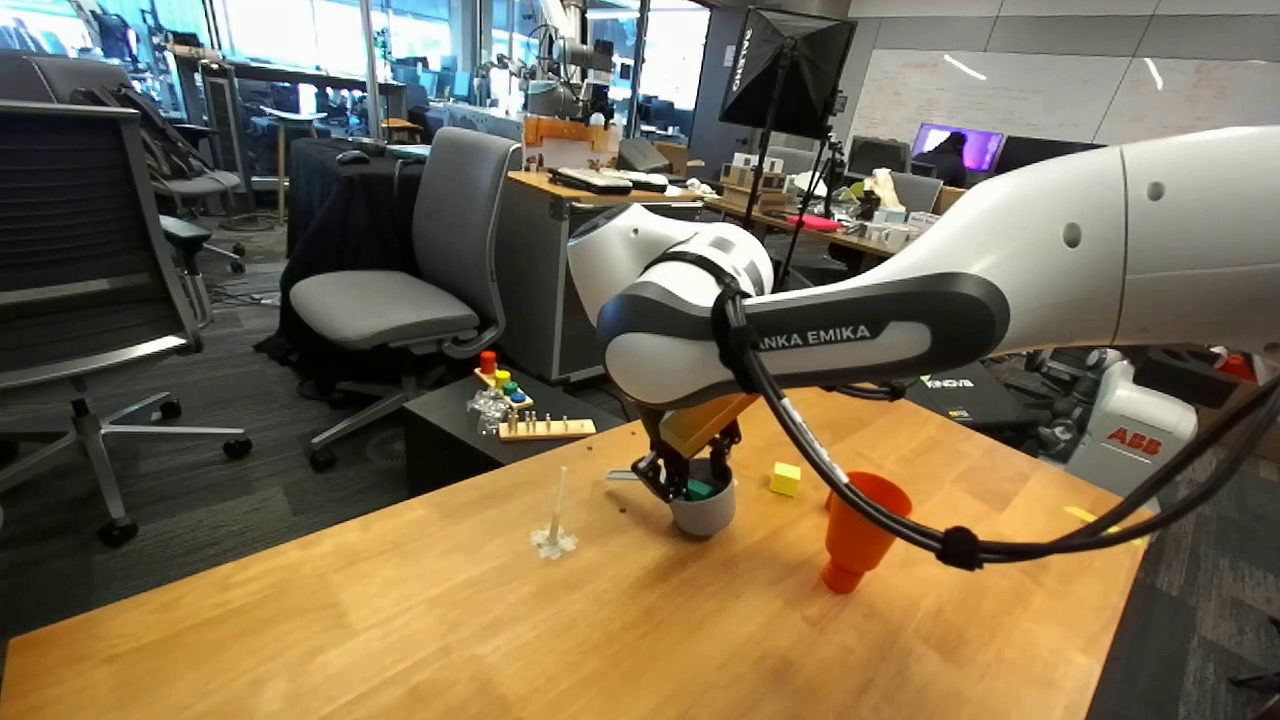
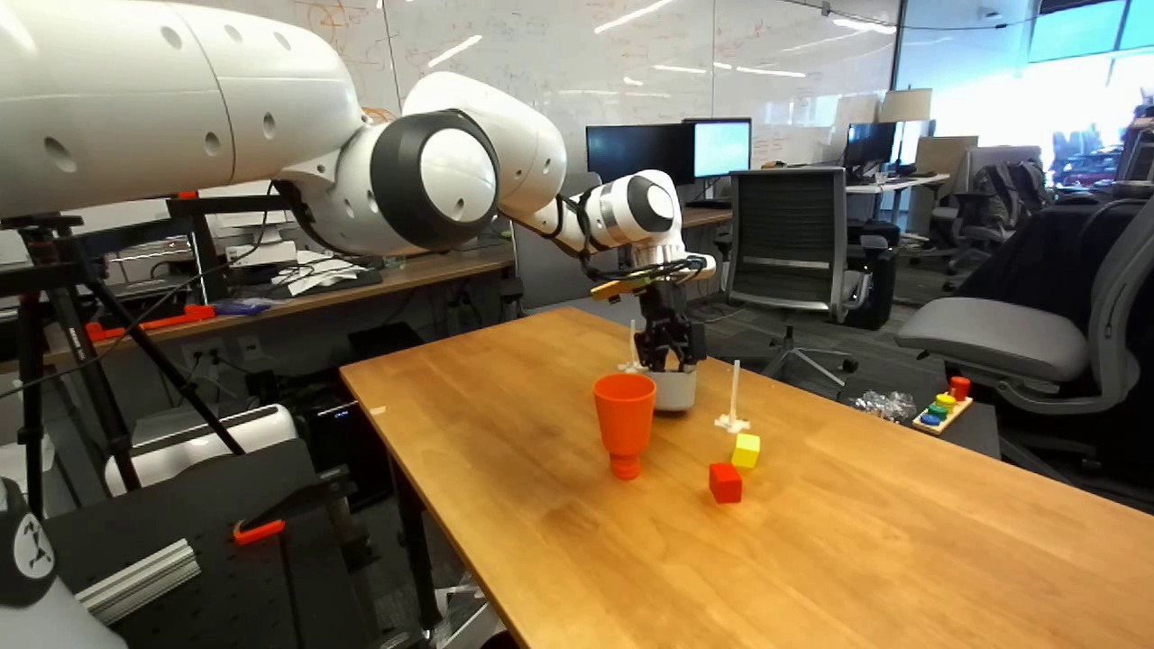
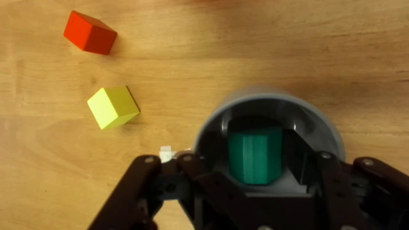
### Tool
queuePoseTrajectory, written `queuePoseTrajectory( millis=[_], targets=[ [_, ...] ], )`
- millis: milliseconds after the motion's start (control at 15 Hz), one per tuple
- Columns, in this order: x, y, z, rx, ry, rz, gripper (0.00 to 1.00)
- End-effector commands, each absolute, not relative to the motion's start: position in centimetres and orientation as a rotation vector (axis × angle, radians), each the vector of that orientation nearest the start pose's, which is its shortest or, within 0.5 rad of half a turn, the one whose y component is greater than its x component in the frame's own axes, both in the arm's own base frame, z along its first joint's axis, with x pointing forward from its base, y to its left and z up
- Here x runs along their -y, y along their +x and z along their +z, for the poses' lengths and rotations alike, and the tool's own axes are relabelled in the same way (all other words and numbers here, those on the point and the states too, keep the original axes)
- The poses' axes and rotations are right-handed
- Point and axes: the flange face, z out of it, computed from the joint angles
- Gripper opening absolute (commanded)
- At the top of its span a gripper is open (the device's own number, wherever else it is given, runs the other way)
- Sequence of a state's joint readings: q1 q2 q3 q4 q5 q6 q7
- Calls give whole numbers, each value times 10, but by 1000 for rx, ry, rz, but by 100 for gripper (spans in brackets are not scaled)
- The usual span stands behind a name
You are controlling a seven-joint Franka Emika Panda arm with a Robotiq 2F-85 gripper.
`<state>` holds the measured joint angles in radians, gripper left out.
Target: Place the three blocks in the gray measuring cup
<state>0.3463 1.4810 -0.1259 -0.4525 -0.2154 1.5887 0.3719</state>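
The gripper (image 2: pixel 673 364) stands with its jaws apart at the mouth of the gray measuring cup (image 1: pixel 704 515), right of centre in the wrist view, and the green block (image 3: pixel 255 156) is inside the cup between them; whether they pinch it I cannot tell. Farther out on the wooden table (image 3: pixel 179 70), the yellow block (image 3: pixel 113 107) sits at that view's mid-left and the red block (image 3: pixel 91 33) in its upper left. In an exterior view the orange cup (image 2: pixel 625 419) stands just left of the gray one.
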Motion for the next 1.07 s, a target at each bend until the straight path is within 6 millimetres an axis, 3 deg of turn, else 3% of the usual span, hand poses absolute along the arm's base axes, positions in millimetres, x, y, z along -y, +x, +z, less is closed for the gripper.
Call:
queuePoseTrajectory(
  millis=[0, 67, 133, 1000],
  targets=[
    [-201, 745, 96, -50, -3573, 182, 29],
    [-200, 747, 97, -52, -3568, 155, 19],
    [-200, 748, 99, -49, -3563, 141, 17],
    [-208, 769, 105, -4, -3491, -190, 17]
  ],
)
